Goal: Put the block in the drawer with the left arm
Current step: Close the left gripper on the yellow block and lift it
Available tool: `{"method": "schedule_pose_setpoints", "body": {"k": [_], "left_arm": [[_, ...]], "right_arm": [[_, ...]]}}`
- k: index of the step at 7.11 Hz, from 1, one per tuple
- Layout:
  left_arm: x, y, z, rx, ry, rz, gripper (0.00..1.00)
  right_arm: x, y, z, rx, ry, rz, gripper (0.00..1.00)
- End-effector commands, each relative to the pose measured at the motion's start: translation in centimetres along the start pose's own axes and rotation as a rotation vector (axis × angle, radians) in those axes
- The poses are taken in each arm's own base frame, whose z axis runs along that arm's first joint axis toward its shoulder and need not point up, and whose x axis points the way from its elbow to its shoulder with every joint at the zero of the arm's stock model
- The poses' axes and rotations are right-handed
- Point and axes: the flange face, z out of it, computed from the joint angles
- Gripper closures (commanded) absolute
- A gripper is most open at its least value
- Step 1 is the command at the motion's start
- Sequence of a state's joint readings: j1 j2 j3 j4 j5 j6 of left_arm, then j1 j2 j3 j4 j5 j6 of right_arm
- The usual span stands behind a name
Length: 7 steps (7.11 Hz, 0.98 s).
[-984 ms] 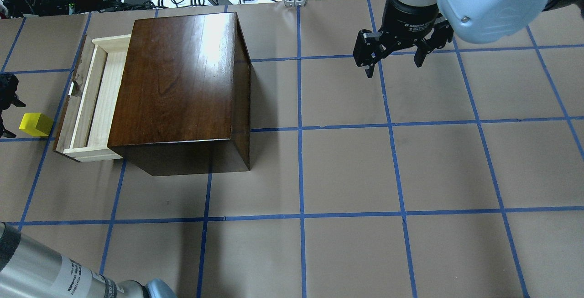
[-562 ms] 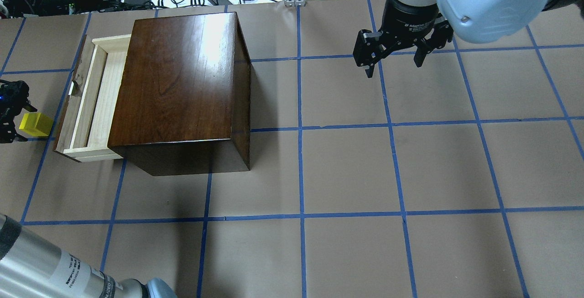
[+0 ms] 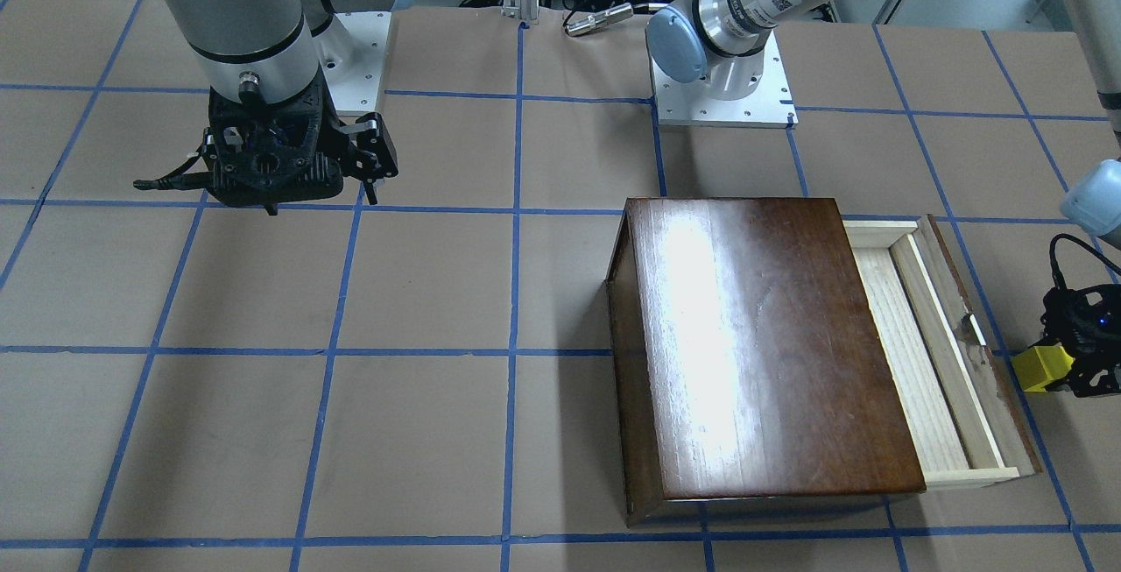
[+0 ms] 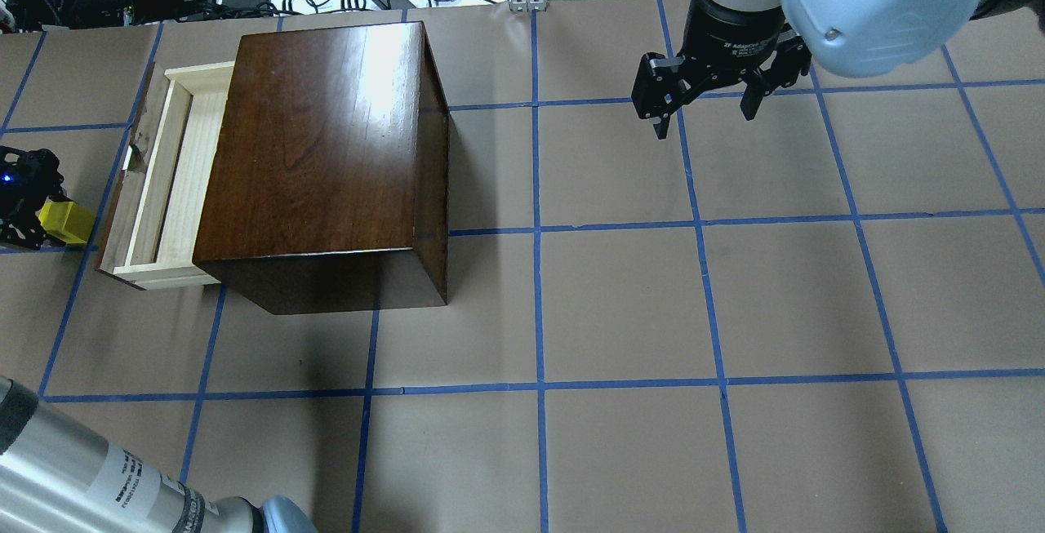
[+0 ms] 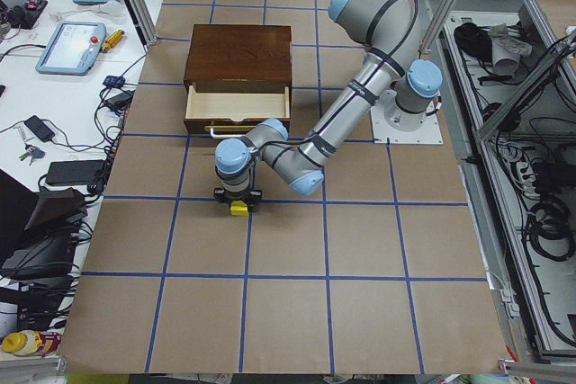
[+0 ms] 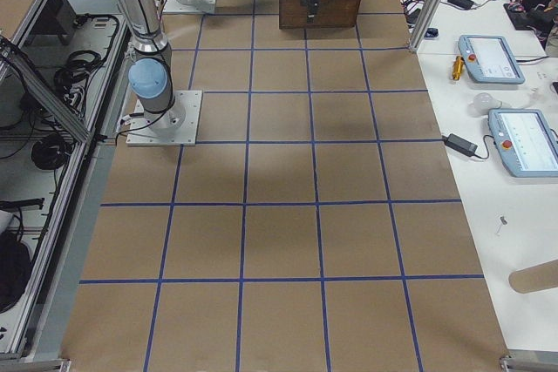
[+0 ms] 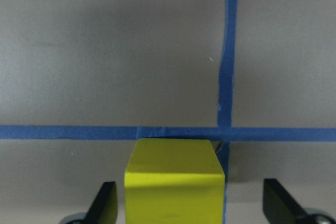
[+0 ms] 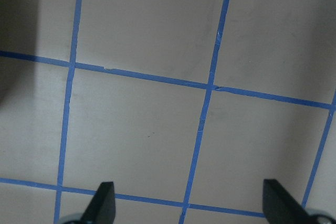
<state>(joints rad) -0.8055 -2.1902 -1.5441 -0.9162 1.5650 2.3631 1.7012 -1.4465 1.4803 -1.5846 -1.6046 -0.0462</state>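
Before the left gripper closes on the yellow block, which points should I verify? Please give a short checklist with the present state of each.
1. Left gripper is open: ok, both fingers stand apart from the block.
2. Block sits between the fingers: ok, though off-centre, nearer one finger in the wrist view.
3. Block rests on the table, not lifted: ok, it sits by a blue tape crossing.
4. Fingers are low enough for a firm grip: cannot tell.
5. Drawer is pulled out with bare floor showing: ok.
6. Right gripper is out of the way: ok, open, on the far side of the wooden box.
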Motion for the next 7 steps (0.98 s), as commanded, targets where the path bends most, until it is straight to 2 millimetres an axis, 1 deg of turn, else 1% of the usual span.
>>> {"method": "schedule_pose_setpoints", "body": {"k": [1,2,3,4,5,6,7], "left_arm": [[-0.2,-0.5,-3.4,-0.002,-0.004,-0.015,1.0],[0.0,-1.9,-7.5,0.029,0.029,-0.05,1.0],[0.8,-3.0,-11.0,0.046,0.04,-0.099,1.0],[0.8,-5.4,-14.5,0.075,0.013,-0.125,1.0],[0.7,-9.2,-18.0,0.084,0.016,-0.171,1.0],[-0.1,-13.2,-20.0,0.081,0.008,-0.195,1.0],[-1.3,-17.6,-21.7,0.072,-0.013,-0.183,1.0]], "right_arm": [[0.0,0.0,0.0,0.0,0.0,0.0,0.0],[0.0,0.0,0.0,0.0,0.0,0.0,0.0],[0.0,0.0,0.0,0.0,0.0,-0.001,0.0],[0.0,0.0,0.0,0.0,0.0,0.0,0.0],[0.0,0.0,0.0,0.0,0.0,0.0,0.0],[0.0,0.0,0.0,0.0,0.0,0.0,0.0],[0.0,0.0,0.0,0.0,0.0,0.0,0.0]]}}
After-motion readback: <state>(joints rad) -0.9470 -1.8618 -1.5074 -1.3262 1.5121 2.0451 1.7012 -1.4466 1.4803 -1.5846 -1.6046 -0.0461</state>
